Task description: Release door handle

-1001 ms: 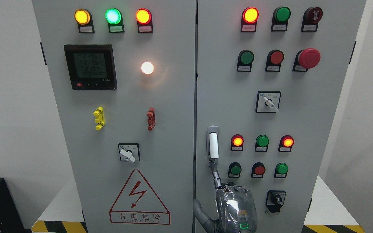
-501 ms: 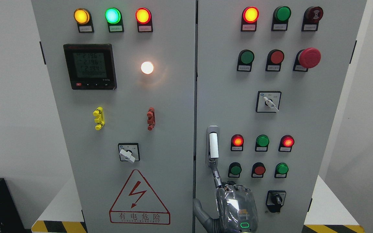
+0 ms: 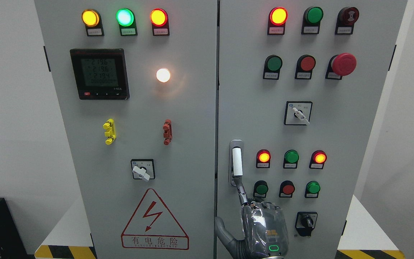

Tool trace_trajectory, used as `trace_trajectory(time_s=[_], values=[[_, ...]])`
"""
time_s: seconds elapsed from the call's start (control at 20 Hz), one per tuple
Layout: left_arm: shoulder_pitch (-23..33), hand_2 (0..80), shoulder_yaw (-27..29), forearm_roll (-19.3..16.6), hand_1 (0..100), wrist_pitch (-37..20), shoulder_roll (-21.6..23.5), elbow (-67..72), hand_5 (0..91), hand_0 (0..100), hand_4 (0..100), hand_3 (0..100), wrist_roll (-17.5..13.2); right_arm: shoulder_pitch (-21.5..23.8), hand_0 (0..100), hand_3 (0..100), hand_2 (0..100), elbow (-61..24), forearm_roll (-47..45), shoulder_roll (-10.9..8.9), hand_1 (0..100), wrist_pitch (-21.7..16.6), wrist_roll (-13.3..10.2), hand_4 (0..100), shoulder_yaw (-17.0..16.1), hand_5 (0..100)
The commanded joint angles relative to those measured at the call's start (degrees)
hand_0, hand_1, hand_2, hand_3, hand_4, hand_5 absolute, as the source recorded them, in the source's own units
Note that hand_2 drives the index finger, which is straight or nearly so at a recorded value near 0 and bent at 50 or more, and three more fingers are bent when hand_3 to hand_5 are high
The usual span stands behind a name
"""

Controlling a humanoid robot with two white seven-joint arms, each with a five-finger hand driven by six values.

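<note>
Right hand [image 3: 264,226] shifted slightly higher.

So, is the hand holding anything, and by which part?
Nothing is grasped. The right hand only reaches one of its fingers to the lower end of the door handle.

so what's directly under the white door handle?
Under the white door handle, one extended finger of the robot hand reaches the grey metal handle base. The base's lower end is covered, so contact cannot be confirmed.

bright, even light | sharp focus | white lamp [image 3: 163,75] flares | edges perhaps slightly bowed
</note>
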Motion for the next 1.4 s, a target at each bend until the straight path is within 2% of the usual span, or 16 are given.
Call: trace_trajectory(time_s=[0.0,0.1,0.2,0.25,0.5,0.65,0.75,0.95,1.35], values=[[0.00,4.2,0.00,0.00,0,0.25,-0.02,0.00,0.0,0,1,11,-0.05,0.05,31,76,5,-1.35,-0.02,0.00,24,-0.13,-0.38,72,0.03,75],[0.00,4.3,0.00,0.00,0,0.25,-0.02,0.00,0.0,0,1,11,-0.05,0.14,33,74,13,-1.35,-0.10,0.00,24,-0.21,-0.47,70,-0.06,75],[0.00,4.4,0.00,0.00,0,0.34,-0.02,0.00,0.0,0,1,11,-0.05,0.14,33,74,16,-1.69,-0.19,0.00,25,-0.30,-0.47,70,-0.14,75],[0.00,4.4,0.00,0.00,0,0.25,0.07,0.00,0.0,0,1,11,-0.05,0.14,35,74,25,-1.96,-0.28,0.00,25,-0.30,-0.38,69,-0.15,73],[0.00,4.5,0.00,0.00,0,0.25,-0.02,0.00,0.0,0,1,11,-0.05,-0.03,41,73,40,-2.49,-0.98,0.00,26,-0.48,0.06,68,-0.32,71],[0.00,4.4,0.00,0.00,0,0.34,-0.02,0.00,0.0,0,1,11,-0.05,-0.12,43,75,43,-2.49,-1.60,0.00,27,-0.57,0.15,68,-0.41,71],[0.00,4.4,0.00,0.00,0,0.25,-0.02,0.00,0.0,0,1,11,-0.05,-0.12,43,79,52,-2.58,-1.60,0.09,28,-0.48,0.15,69,-0.67,70],[0.00,4.3,0.00,0.00,0,0.34,-0.02,0.00,0.0,0,1,11,-0.05,-0.30,37,83,57,-2.93,-1.69,0.09,29,-0.57,0.24,70,-0.85,70],[0.00,4.4,0.00,0.00,0,0.34,0.07,0.00,0.0,0,1,11,-0.05,-0.91,32,84,59,-3.19,-1.86,0.18,30,-0.48,0.24,72,-0.94,70]])
